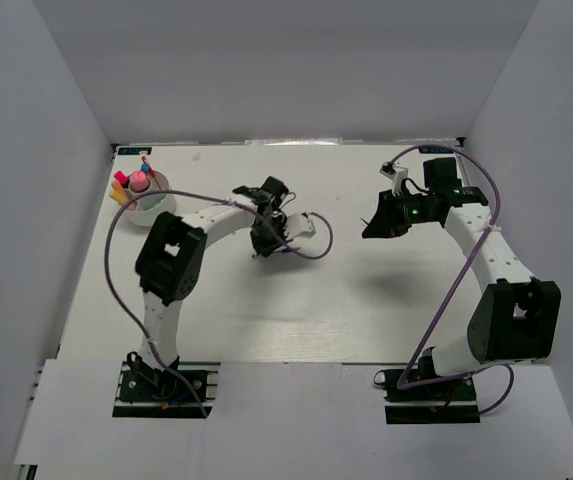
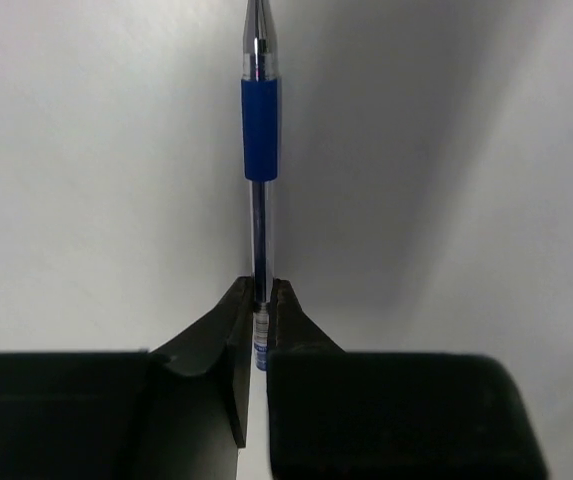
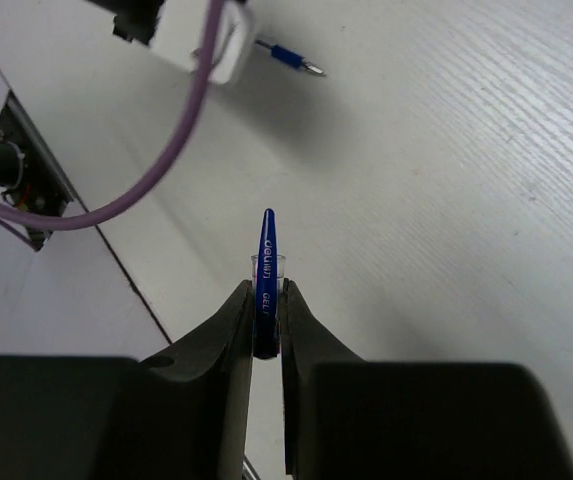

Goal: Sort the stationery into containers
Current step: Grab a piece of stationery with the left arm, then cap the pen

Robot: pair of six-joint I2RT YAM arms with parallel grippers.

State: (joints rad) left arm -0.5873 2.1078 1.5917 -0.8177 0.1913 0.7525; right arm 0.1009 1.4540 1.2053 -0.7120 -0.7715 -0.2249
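Observation:
My left gripper (image 2: 263, 295) is shut on the rear end of a clear pen with a blue grip (image 2: 261, 130). The pen points straight out from the jaws over the white table, its metal tip bare. In the top view this gripper (image 1: 265, 247) hangs over the table's middle. My right gripper (image 3: 266, 290) is shut on a blue pen cap with a pointed clip (image 3: 267, 250). It hovers right of centre (image 1: 371, 228), facing the left arm. The pen also shows in the right wrist view (image 3: 288, 55). The white bowl (image 1: 162, 206) at the far left holds pink, orange and red stationery (image 1: 132, 183).
White walls enclose the table on the left, back and right. A purple cable (image 1: 311, 245) loops from the left wrist beside its gripper, and another runs along the right arm (image 1: 466, 260). The table's near edge (image 3: 126, 270) and a black bracket show in the right wrist view.

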